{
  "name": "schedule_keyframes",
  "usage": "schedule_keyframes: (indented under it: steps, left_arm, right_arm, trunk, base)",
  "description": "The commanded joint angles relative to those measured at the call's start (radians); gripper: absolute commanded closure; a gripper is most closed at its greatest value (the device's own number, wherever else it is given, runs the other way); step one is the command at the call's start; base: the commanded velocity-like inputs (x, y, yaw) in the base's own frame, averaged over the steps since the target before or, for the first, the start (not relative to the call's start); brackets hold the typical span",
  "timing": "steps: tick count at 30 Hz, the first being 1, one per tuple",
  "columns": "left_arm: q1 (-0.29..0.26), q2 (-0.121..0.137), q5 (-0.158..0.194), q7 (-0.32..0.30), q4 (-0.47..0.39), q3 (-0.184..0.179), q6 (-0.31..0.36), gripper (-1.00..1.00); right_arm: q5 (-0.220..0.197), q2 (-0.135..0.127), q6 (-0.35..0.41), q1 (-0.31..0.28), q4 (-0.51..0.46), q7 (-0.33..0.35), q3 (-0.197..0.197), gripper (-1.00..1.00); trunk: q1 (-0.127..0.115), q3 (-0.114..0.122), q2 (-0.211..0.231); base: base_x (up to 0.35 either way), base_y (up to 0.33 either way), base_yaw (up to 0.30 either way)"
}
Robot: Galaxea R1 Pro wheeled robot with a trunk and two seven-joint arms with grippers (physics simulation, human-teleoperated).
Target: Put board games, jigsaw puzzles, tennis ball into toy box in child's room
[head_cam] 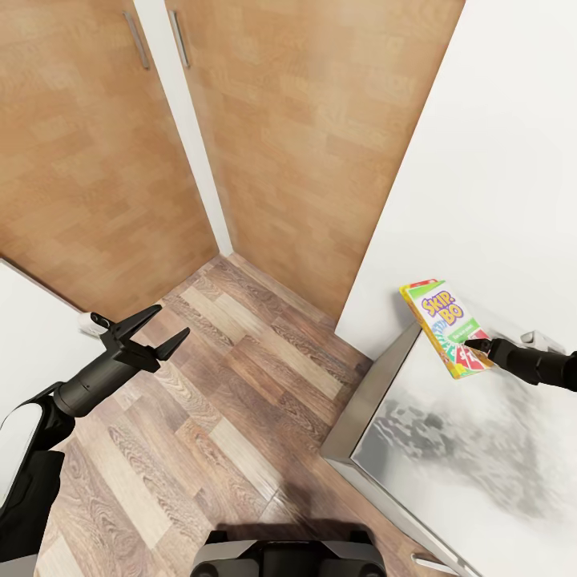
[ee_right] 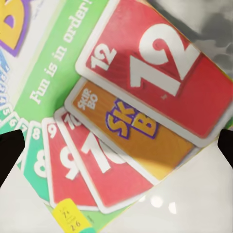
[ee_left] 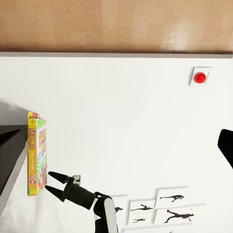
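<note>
Our right end effector [head_cam: 481,346] is open by the Skip-Bo box [head_cam: 445,327] at frame right; the left end effector [head_cam: 164,328] hangs open.

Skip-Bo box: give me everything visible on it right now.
The Skip-Bo box is a flat printed cardboard box, white and green with a yellow edge, showing red 9, 10 and 12 cards and the line "Fun is in order!". The right gripper is open near its lower end; the box rests unheld at the grey surface's corner, close to the white wall.
</note>
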Motion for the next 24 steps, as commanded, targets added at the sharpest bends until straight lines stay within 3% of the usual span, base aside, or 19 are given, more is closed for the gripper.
schedule_keyframes:
  steps: [1,11,17,24]
  left_arm:
    - [-0.001,0.0,-0.008,-0.008,0.0,0.001,0.003,-1.0]
    - [-0.001,0.0,-0.008,-0.006,0.0,0.001,0.003,-1.0]
    - [-0.001,0.0,-0.008,-0.005,0.0,0.001,0.003,-1.0]
    - [-0.001,0.0,-0.008,-0.004,0.0,0.0,0.003,-1.0]
  right_arm:
    - [-0.01,0.0,0.003,-0.001,-0.001,-0.01,0.0,-1.0]
    - [-0.01,-0.001,0.003,-0.001,-0.002,-0.011,-0.005,-1.0]
    - [-0.012,-0.023,0.003,0.003,-0.01,-0.011,-0.07,-1.0]
    - [-0.014,-0.06,0.003,0.01,-0.029,-0.01,-0.109,-1.0]
  trunk:
    - [0.001,-0.001,-0.002]
    - [0.001,-0.001,-0.002]
    - [0.001,-0.001,-0.002]
    - [0.001,-0.001,-0.002]
  base:
    - [0.0,0.0,0.014]
    - [0.0,0.0,0.005]
    - [0.0,0.0,0.0]
    - [0.002,0.004,0.0]
